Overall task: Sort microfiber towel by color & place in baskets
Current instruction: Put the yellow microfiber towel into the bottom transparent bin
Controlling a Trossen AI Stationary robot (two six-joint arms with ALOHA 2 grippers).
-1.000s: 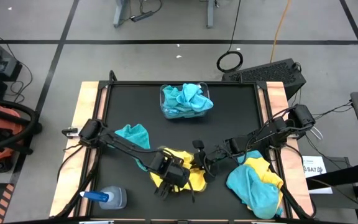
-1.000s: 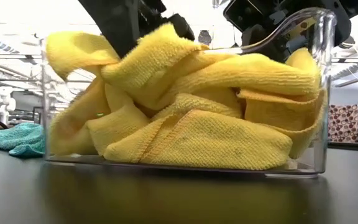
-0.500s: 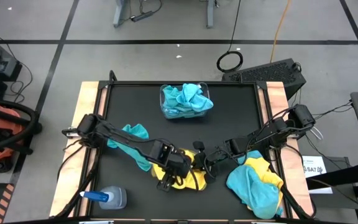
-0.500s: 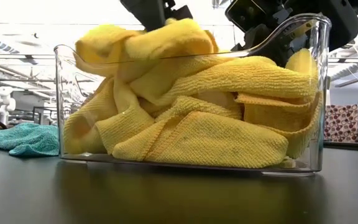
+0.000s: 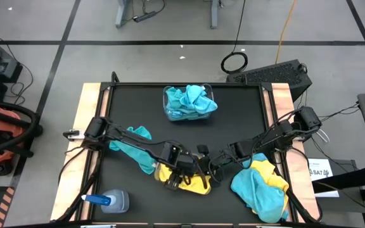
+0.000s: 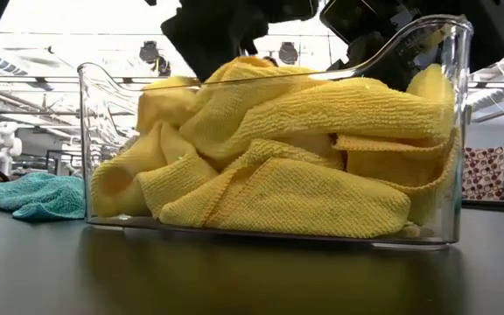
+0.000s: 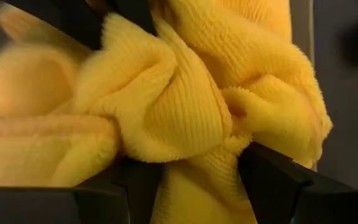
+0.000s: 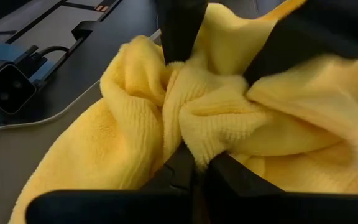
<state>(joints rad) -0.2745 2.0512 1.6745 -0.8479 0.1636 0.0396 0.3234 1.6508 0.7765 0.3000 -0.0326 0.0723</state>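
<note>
Left end effector (image 5: 177, 166) sits down in the near bin (image 6: 94, 131), its fingers spread around a bunched fold of yellow towel (image 7: 166, 106) among the yellow towels (image 6: 287, 166) already packed there. To finish this step well, I would push the fold below the rim, then let go and lift straight up so no cloth trails out. Beside it, the right end effector (image 5: 209, 166) is closed, pinching an edge of yellow towel at the same bin; it should hold steady until the left one lifts clear.

Turquoise towels fill the far bin (image 5: 189, 101), one turquoise towel (image 5: 135, 136) lies loose on the tabletop (image 5: 233, 120), and a mixed heap (image 5: 260, 185) waits at the right.

Both arms cover the near bin from above, so its rim is hard to trace. The low view hides the fingertips behind cloth.
</note>
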